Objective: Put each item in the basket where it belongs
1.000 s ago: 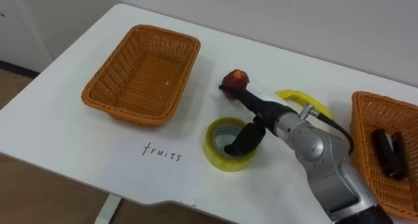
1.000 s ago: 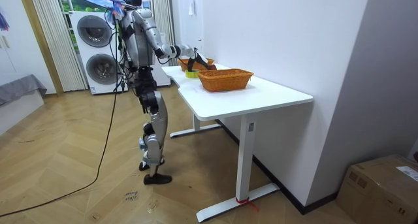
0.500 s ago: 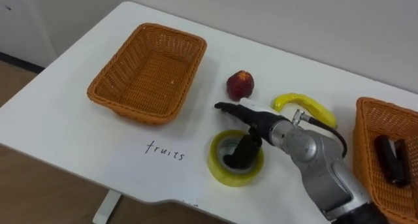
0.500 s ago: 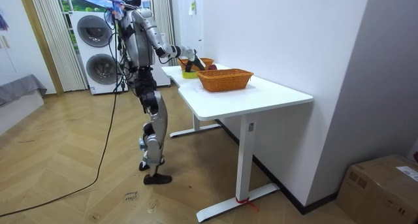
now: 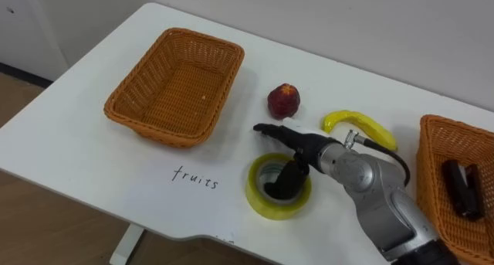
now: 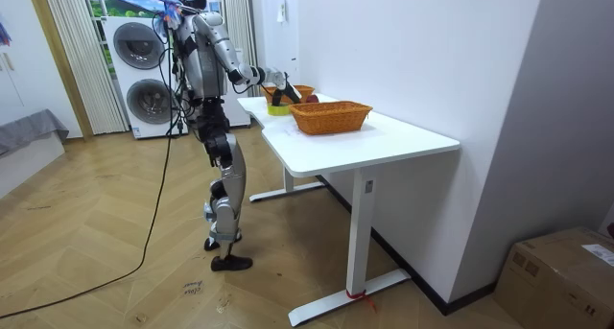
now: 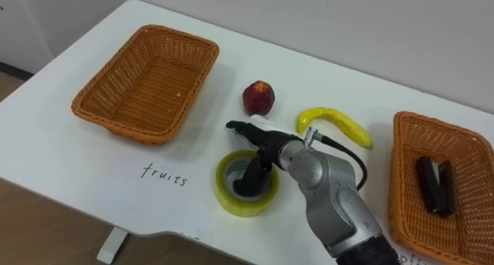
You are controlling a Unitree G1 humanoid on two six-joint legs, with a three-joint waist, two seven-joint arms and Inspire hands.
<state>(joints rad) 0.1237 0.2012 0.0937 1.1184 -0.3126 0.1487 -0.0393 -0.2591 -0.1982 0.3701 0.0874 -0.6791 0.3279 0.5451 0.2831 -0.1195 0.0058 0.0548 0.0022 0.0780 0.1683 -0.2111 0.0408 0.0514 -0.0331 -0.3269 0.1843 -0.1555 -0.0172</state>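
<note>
- The right hand [image 5: 310,151] reaches over a roll of yellow tape [image 5: 258,195]. It is open: its fingers [image 5: 270,130] stretch out straight past the roll's far edge, and its thumb hangs down into the hole.
- The tape roll lies flat near the front edge of the white desk [image 5: 77,149].
- A red peach [image 5: 284,100] sits just past the fingertips, not touching them.
- A yellow banana [image 5: 364,124] lies to the right of the peach.
- An empty orange woven basket [image 5: 174,91] stands far left, behind the handwritten word "fruits" [image 5: 193,178].
- Another orange woven basket [image 5: 431,161] on the right holds a black stapler [image 5: 461,189].
</note>
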